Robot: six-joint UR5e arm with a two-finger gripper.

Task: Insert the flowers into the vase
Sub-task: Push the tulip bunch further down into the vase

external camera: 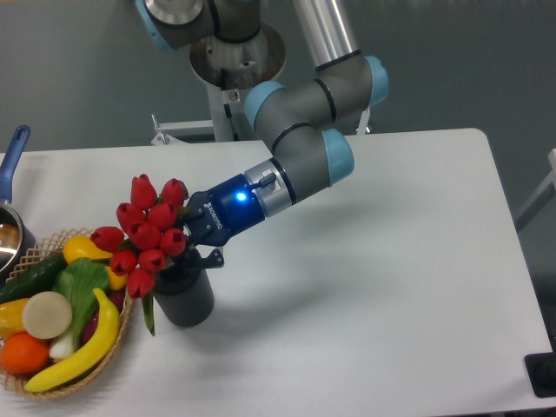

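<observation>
The flowers (146,230), a tight bunch of red tulip buds, lean left over the vase (185,298), a small dark grey ribbed cylinder on the white table. Their stems run down into the vase's mouth, and a green leaf (148,311) hangs down its left side. My gripper (193,246) comes in from the right, just above the vase's rim, and is shut on the flower stems. The stems themselves are mostly hidden behind the buds and my fingers.
A wicker basket (124,326) with a banana, orange, cucumber and other produce sits directly left of the vase, almost touching it. A pot with a blue handle (12,155) stands at the far left edge. The arm's base mount (228,61) rises behind the table.
</observation>
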